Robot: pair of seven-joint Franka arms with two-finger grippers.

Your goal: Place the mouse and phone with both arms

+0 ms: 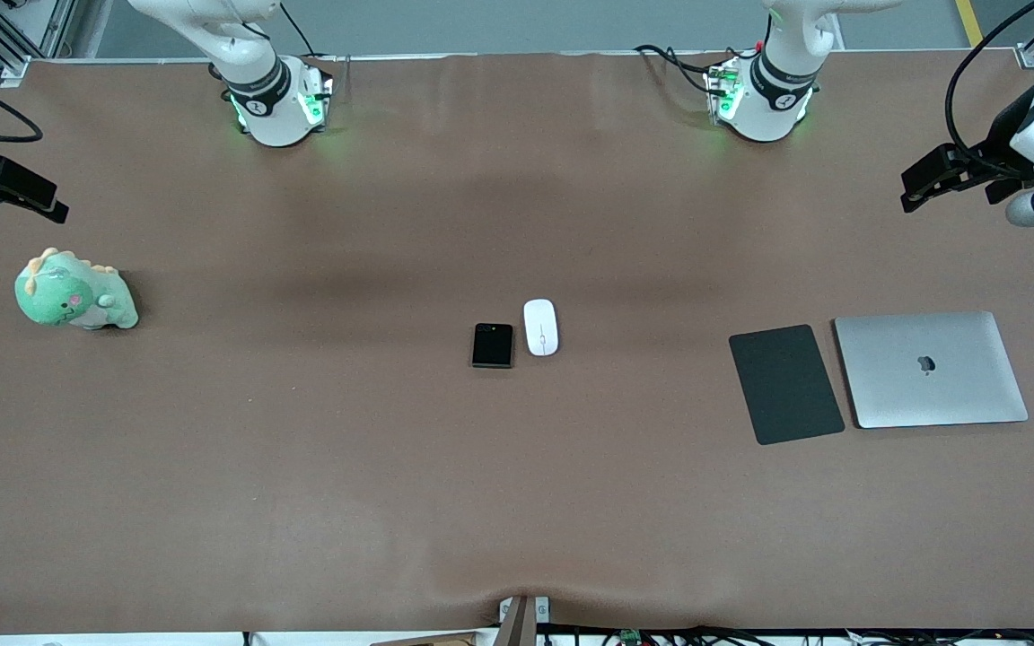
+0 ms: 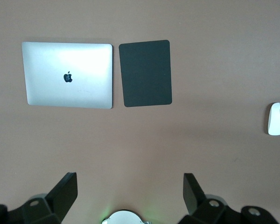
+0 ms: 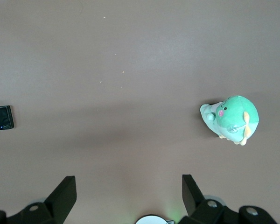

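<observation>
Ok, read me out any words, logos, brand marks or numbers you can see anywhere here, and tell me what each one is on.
No readable words or numbers anywhere.
Apple logo, no lettering: on the lid of the closed silver laptop, beside the mouse pad.
Small dark marks on the arm bases: too small to read.
Mouse, phone, dinosaur plush: no text visible.
</observation>
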